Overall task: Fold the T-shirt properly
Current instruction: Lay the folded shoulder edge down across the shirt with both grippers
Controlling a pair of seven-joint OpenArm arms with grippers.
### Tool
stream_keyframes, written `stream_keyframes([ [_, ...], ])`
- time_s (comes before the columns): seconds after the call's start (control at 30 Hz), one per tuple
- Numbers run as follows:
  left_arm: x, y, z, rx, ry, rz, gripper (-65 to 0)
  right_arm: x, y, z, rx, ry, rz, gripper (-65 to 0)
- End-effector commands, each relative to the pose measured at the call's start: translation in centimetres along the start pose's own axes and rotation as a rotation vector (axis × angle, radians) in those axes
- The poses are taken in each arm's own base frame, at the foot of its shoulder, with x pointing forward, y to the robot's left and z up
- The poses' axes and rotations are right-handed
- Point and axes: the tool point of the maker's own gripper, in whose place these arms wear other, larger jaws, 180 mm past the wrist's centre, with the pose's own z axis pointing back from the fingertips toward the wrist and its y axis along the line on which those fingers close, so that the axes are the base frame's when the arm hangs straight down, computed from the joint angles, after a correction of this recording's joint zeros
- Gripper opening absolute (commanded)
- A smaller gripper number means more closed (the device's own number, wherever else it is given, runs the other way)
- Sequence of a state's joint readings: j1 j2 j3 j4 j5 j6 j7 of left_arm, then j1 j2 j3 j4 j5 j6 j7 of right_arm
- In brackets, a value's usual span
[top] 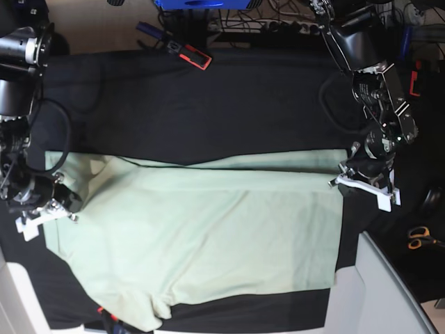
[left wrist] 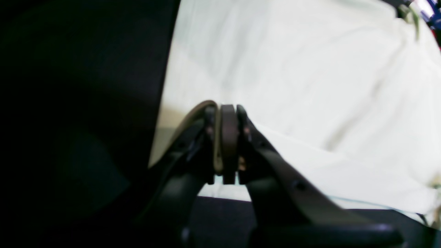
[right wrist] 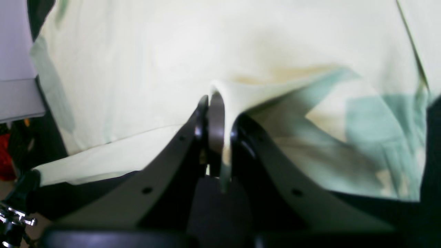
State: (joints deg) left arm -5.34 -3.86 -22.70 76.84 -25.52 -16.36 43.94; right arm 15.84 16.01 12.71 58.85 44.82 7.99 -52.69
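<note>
T-shirt (top: pixel 208 236): pale mint, spread mostly flat on black counter (top: pixel 208 104), w/ creases.
Left gripper (left wrist: pixel 225 144): at shirt's edge on base view's right; jaws pressed together, pinching a fold of shirt fabric.
Right gripper (right wrist: pixel 215 127): at shirt's opposite edge; jaws pinching lifted shirt fold.
Scissors (top: pixel 421 238): off counter, beyond shirt's left-gripper side.

T-shirt (top: pixel 208 236) flat on table cloth (top: pixel 208 104) — scissors (top: pixel 419 238) off right.
</note>
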Motion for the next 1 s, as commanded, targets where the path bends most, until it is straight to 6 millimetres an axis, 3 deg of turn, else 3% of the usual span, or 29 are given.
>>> stream_keyframes([
  [0.0,2.3,-0.5,-0.1,-0.017,-0.06,-0.004,-65.0,2.2,0.7,0.6,0.02,-0.054,0.014,-64.7],
  [0.27,3.1,-0.4,-0.9,0.002,-0.072,-0.024,-65.0,2.7,0.5,0.5,0.015,-0.077,0.008,-64.7],
  [0.43,2.0,-0.1,-2.1,0.04,-0.015,-0.067,-65.0,3.0,0.7,0.5,0.018,-0.079,0.007,-64.7],
  [0.7,2.3,-0.2,-2.3,0.039,-0.018,-0.068,-65.0,4.6,1.7,0.6,0.035,-0.103,0.013,-64.7],
  [0.97,2.9,-0.3,-2.3,0.039,-0.029,-0.072,-65.0,4.8,2.3,-0.1,0.039,-0.084,0.016,-64.9],
])
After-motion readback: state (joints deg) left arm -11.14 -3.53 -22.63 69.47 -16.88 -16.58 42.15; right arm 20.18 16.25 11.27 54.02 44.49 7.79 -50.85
